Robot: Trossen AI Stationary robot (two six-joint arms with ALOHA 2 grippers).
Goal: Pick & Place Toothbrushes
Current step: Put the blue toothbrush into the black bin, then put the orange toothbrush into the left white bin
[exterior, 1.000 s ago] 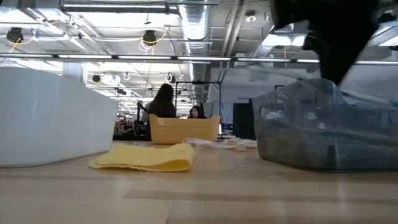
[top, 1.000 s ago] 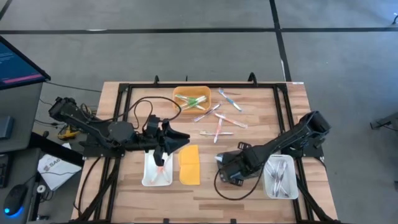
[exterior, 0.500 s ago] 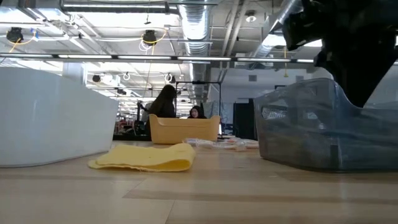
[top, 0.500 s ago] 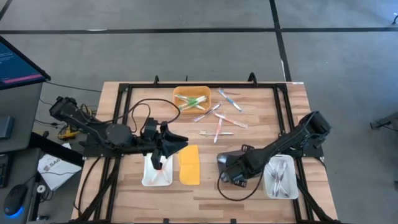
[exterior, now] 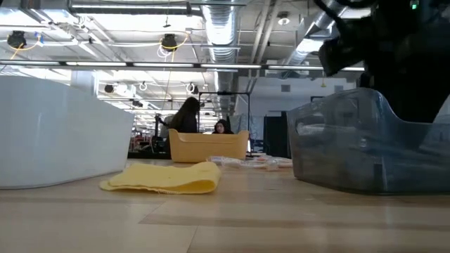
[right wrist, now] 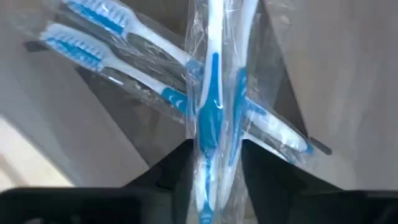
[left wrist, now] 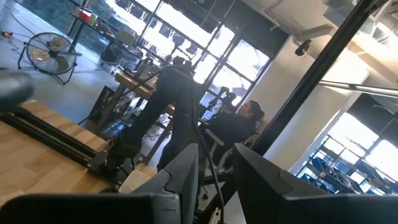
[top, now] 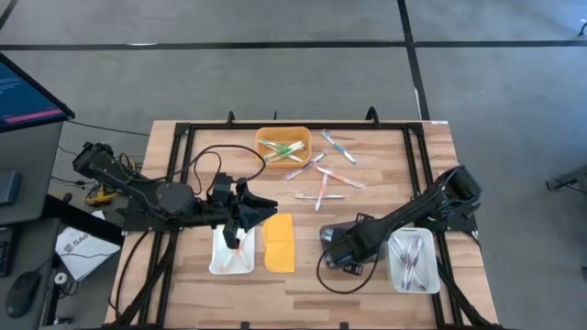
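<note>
My right gripper [right wrist: 214, 158] points down into a smoky grey see-through tray [exterior: 351, 147], left of a pale tray [top: 393, 275] that holds whitish toothbrushes. Two blue toothbrushes in clear wrappers lie between its parted fingers, above two other blue toothbrushes [right wrist: 106, 43] on the tray floor. In the high view the gripper [top: 347, 249] hides that tray. My left gripper [top: 271, 207] hovers level above the white tray [top: 216, 261], where a pink toothbrush [top: 240, 240] lies. A narrow gap shows between its fingers [left wrist: 186, 174], with nothing in it. My right gripper has one finger on each long side of the two wrapped blue toothbrushes [right wrist: 208, 146], coming from above, with the toothbrushes running lengthwise through the gap. I cannot tell whether the fingers touch the wrappers.
Several loose toothbrushes [top: 321, 188] lie on the wood at the far middle. An orange bin [top: 262, 137] with green ones stands at the far edge. A yellow cloth [top: 280, 246] lies flat between the white tray and my right gripper. People sit in the room beyond the table.
My right gripper has sunk from the grey tray's rim down into the tray, drifting slightly to the right.
</note>
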